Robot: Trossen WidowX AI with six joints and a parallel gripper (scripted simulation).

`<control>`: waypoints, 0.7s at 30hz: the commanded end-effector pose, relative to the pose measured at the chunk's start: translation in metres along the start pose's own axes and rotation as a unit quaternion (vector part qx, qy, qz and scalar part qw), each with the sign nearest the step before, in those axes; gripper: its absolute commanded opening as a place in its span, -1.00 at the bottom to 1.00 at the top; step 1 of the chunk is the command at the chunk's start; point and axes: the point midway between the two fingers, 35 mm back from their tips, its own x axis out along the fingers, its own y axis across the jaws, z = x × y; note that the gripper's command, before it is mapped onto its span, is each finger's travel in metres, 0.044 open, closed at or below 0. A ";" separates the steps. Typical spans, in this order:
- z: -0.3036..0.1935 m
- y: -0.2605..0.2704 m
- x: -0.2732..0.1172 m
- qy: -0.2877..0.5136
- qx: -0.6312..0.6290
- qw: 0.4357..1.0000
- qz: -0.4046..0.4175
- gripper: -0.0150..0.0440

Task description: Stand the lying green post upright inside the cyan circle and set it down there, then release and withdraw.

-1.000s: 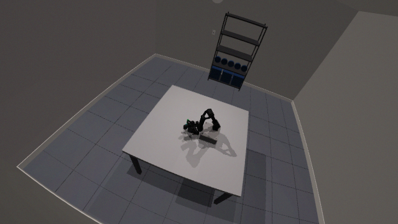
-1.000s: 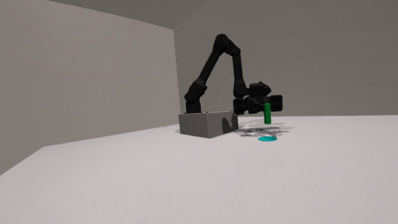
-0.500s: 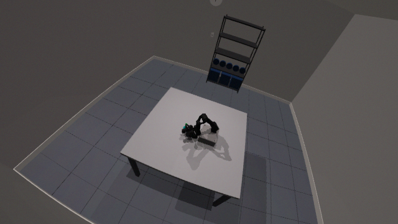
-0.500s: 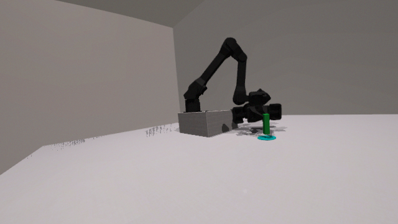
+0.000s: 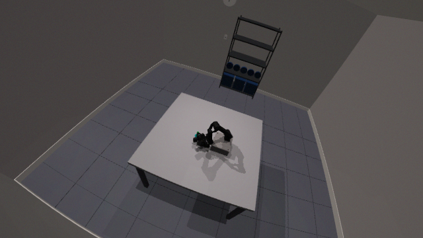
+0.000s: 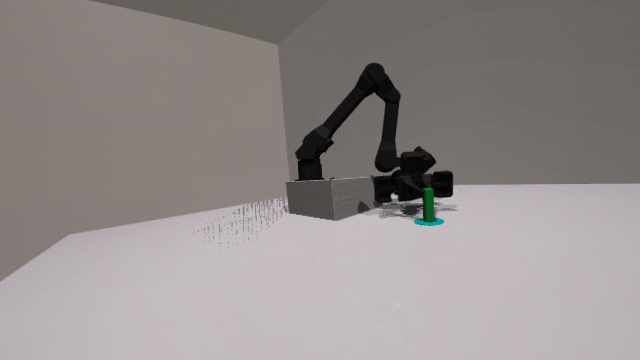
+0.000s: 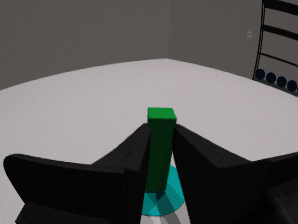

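The green post [image 5: 197, 133] [image 6: 428, 206] [image 7: 161, 150] is upright, its foot within the cyan circle [image 5: 195, 135] [image 6: 418, 221] [image 7: 175, 192]. It appears to touch the surface there, with no gap showing in the exterior view. My gripper [image 6: 428, 192] [image 7: 160, 130] is shut on the post's upper part, one finger against each side in the wrist view. The post's top sticks up a little above the fingertips. The fingers hide part of the circle in the wrist view, and the arm hides much of the post in the top view.
The arm's base stands on a grey block [image 5: 219, 150] [image 6: 309, 200] on the white table [image 5: 165, 145] [image 6: 250, 300] [image 7: 75, 110]. The block is behind the gripper, left of the post in the exterior view. A shelf rack [image 5: 252, 59] [image 7: 277, 32] stands on the floor beyond the table.
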 end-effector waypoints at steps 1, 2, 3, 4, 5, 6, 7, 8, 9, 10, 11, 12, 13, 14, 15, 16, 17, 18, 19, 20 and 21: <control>0.000 0.001 0.000 0.000 0.002 1.000 0.000 -0.06; 0.000 0.001 0.000 0.000 0.002 1.000 0.000 0.03; 0.000 0.001 0.000 0.000 0.002 1.000 0.000 0.12; 0.000 0.001 0.000 0.000 0.002 1.000 0.000 0.21; 0.000 0.001 0.000 0.000 0.002 1.000 0.000 0.30; 0.000 0.001 0.000 0.000 0.002 1.000 0.000 0.39; 0.000 0.001 0.000 0.000 0.002 1.000 0.000 0.47; 0.000 0.001 0.000 0.000 0.002 1.000 0.000 0.56; 0.000 0.001 0.000 0.000 0.002 1.000 0.000 0.65; 0.000 0.001 0.000 0.000 0.002 1.000 0.000 0.74; 0.000 0.001 0.000 0.000 0.002 1.000 0.000 0.83; 0.000 0.001 0.000 0.000 0.002 1.000 0.000 0.86; 0.000 0.001 0.000 0.000 0.002 1.000 0.000 0.86; 0.003 0.001 0.000 0.000 0.002 1.000 0.000 0.86; 0.007 0.002 0.000 0.000 0.002 1.000 0.000 0.86; 0.012 0.003 -0.001 0.000 0.002 1.000 0.000 0.86; 0.017 0.003 -0.001 0.000 0.003 1.000 0.000 0.86; 0.022 0.004 -0.002 -0.001 0.003 1.000 0.000 0.86; 0.027 0.004 -0.002 -0.001 0.003 1.000 0.000 0.86; 0.033 0.005 -0.003 -0.001 0.003 1.000 0.000 0.86; 0.038 0.005 -0.003 -0.001 0.004 1.000 0.000 0.86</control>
